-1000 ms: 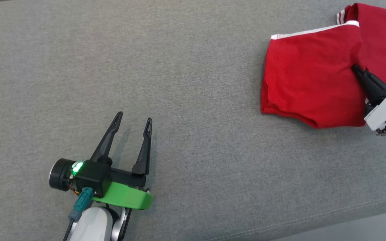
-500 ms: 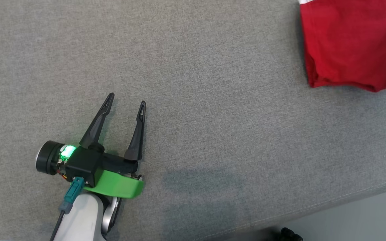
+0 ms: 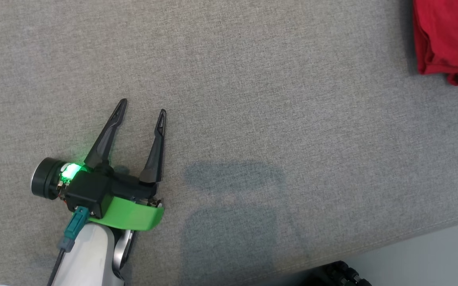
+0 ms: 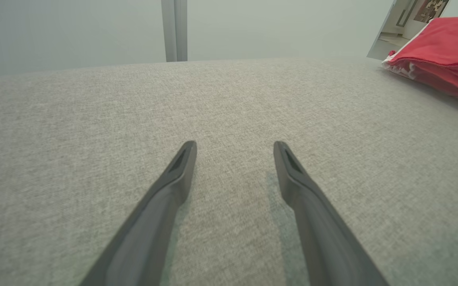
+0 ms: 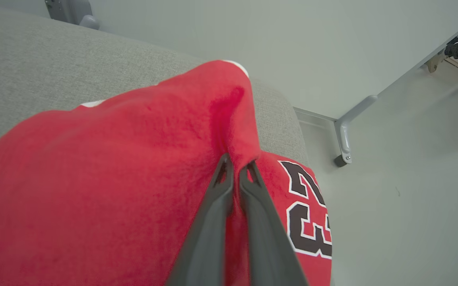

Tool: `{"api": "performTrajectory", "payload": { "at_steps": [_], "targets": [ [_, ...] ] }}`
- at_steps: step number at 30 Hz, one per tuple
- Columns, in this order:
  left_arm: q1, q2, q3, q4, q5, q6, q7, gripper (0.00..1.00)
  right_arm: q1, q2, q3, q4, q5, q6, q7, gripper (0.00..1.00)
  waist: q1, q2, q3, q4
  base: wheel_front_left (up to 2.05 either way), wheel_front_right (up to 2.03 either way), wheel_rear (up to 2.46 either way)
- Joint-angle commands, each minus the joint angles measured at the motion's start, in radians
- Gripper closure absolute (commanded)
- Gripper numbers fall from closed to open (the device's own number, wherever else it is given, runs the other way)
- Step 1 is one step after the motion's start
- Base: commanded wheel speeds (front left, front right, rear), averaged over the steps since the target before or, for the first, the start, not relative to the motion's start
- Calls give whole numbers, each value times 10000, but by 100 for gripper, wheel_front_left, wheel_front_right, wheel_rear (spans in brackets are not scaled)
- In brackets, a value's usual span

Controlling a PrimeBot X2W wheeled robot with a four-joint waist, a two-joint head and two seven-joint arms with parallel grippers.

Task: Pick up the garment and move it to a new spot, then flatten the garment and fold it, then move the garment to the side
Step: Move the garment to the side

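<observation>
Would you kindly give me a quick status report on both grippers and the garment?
Left gripper open, empty, over the grey surface. Right gripper shut on red garment, pinching a fold. No obstruction seen.

Surface: grey woven upholstery (image 3: 253,79), evenly lit, with a stitched seam (image 3: 431,225) running along its near edge. A soft blocky shadow (image 3: 233,198) lies on the cloth. Pale grey floor (image 3: 435,258) lies beyond the edge. Wall (image 4: 74,31): plain pale grey-green, with a vertical grey post (image 4: 174,29) behind the far edge. A grey metal bracket (image 5: 346,135) stands at floor level. A framed picture (image 4: 431,7) shows far off, blurred.
</observation>
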Motion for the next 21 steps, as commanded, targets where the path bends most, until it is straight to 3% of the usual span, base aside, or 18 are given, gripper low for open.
{"api": "performTrajectory", "payload": {
  "at_steps": [1,10,11,12,13,17,21],
  "targets": [
    [-172,149,113,156,44,-8,24,0,-100,-141,-11,122,-147,-15,-47,100,0,-1,18,-1,0,0,0],
    [-265,175,103,134,79,-5,24,0,57,-49,-642,546,-679,-15,-49,100,0,-1,29,-26,0,0,0],
    [-266,175,93,131,75,-5,24,0,108,-1,-691,629,-719,-15,-47,86,0,-1,27,-22,0,0,0],
    [-273,174,84,132,71,-5,24,0,127,10,-723,736,-831,-15,-46,51,0,-1,30,-13,0,0,0],
    [-280,178,74,134,68,-5,24,0,88,34,-778,847,-1021,-15,-46,0,0,-1,29,-8,0,0,0],
    [-271,208,69,116,62,-4,24,0,-58,321,-1152,1500,-1776,-15,-43,0,0,-1,16,-5,0,0,0],
    [-127,217,79,177,43,-5,24,0,-341,1088,-1601,2616,-3022,-15,-44,0,0,-1,-195,-1,0,0,0]
  ]
}}
